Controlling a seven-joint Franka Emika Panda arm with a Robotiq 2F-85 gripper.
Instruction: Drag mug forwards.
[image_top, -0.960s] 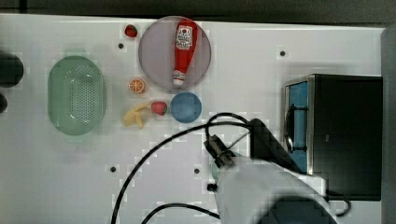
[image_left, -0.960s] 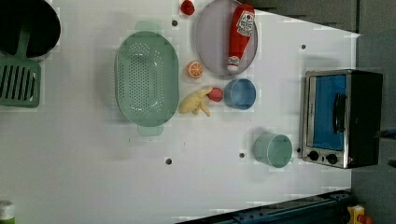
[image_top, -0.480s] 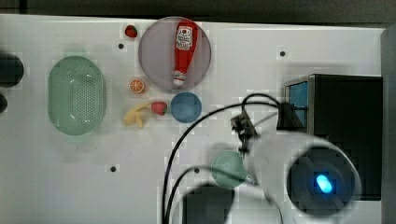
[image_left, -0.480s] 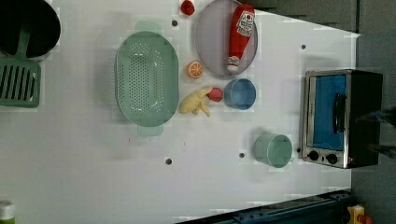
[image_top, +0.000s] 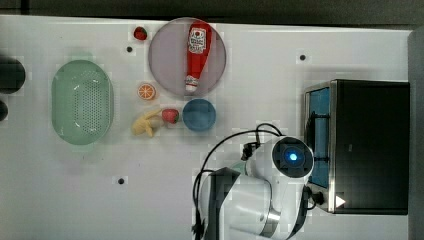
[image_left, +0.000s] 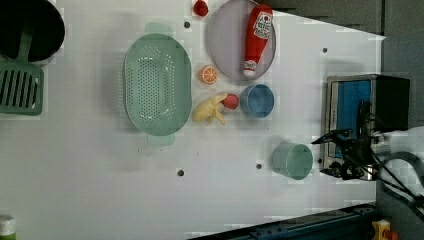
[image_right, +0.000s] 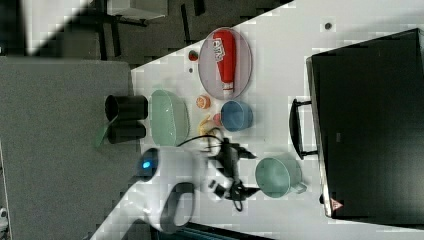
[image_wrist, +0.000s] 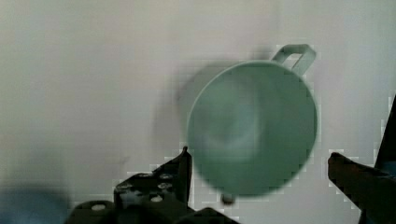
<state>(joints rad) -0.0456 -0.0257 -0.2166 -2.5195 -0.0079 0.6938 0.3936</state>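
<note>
Wrist view: the hand (image_wrist: 259, 175) gapes wide over the green mug (image_wrist: 252, 128), gripping nothing.

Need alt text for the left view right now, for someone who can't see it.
A green mug stands upright on the white table, with the open tool beside it and a toaster oven behind. Farther off are a blue bowl, a ketchup bottle on a plate, toy fruit and a green colander.
</note>
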